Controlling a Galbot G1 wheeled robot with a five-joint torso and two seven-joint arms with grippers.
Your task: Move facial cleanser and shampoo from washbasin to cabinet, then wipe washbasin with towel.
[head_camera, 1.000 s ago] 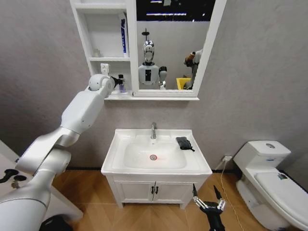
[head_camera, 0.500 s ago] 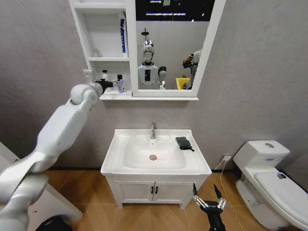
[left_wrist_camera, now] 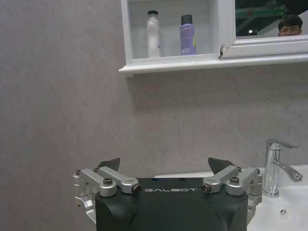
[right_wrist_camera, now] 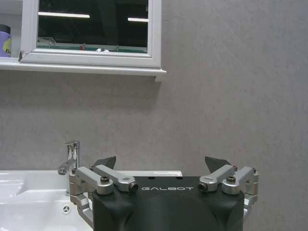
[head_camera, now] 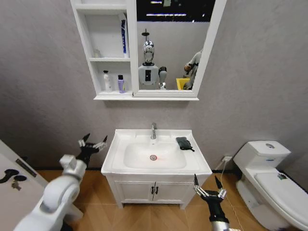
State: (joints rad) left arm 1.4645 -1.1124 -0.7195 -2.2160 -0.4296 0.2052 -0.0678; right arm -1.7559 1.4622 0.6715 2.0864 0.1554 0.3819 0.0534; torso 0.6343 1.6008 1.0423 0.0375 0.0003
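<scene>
A white bottle [head_camera: 106,81] and a purple bottle [head_camera: 121,83] stand upright side by side on the lowest shelf of the cabinet [head_camera: 98,57]; which is the facial cleanser and which the shampoo I cannot tell. Both bottles, white [left_wrist_camera: 153,26] and purple [left_wrist_camera: 187,28], also appear in the left wrist view. The dark towel [head_camera: 184,143] lies bunched on the washbasin's [head_camera: 111,155] back right rim. My left gripper [head_camera: 92,143] is open and empty, left of the washbasin. My right gripper [head_camera: 208,188] is open and empty, low in front of the vanity's right corner.
A chrome tap [head_camera: 153,130] stands at the basin's back centre. A blue tube [head_camera: 123,36] leans on the middle shelf. The white toilet [head_camera: 269,175] is on the right. The vanity doors [head_camera: 154,191] are closed below the basin.
My left arm has dropped from the cabinet's lowest shelf to beside the washbasin, leaving the white bottle standing next to the purple one. The right gripper has barely moved.
</scene>
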